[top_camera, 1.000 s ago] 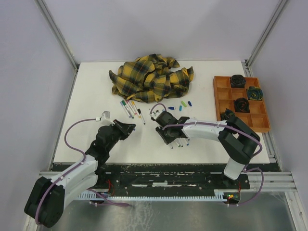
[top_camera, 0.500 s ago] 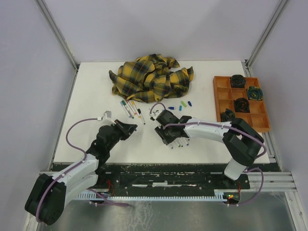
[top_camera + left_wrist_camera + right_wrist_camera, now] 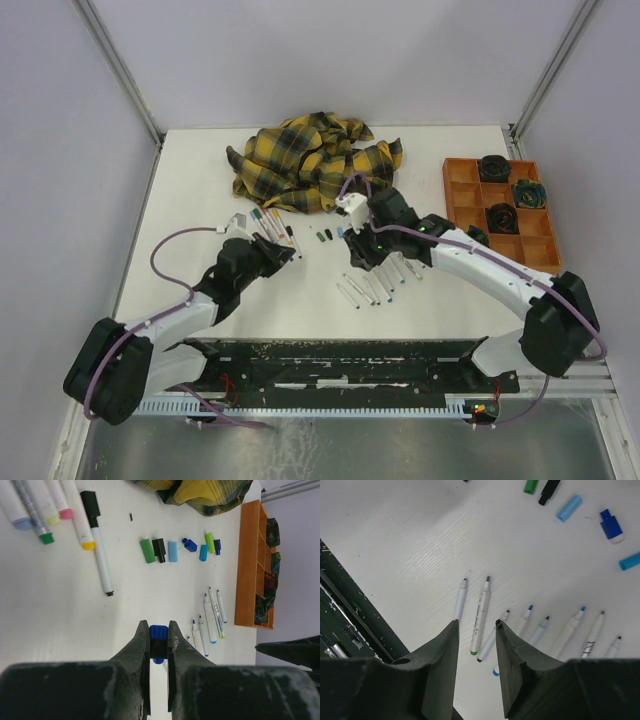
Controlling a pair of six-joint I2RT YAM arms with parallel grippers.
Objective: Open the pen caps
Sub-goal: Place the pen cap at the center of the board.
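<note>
White worktop (image 3: 190,190) seen from above carries loose pen caps (image 3: 322,237) beside uncapped pens (image 3: 372,288); left wrist view, left pincer (image 3: 159,626) clamped on a blue cap (image 3: 159,636); right wrist view, right pincer (image 3: 476,624) apart above those pens.

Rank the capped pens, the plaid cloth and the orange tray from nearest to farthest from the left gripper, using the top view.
1. capped pens: right beside the left gripper, which pinches a blue cap.
2. plaid cloth: farther back, behind the pens.
3. orange tray: farthest, off to the right.
</note>
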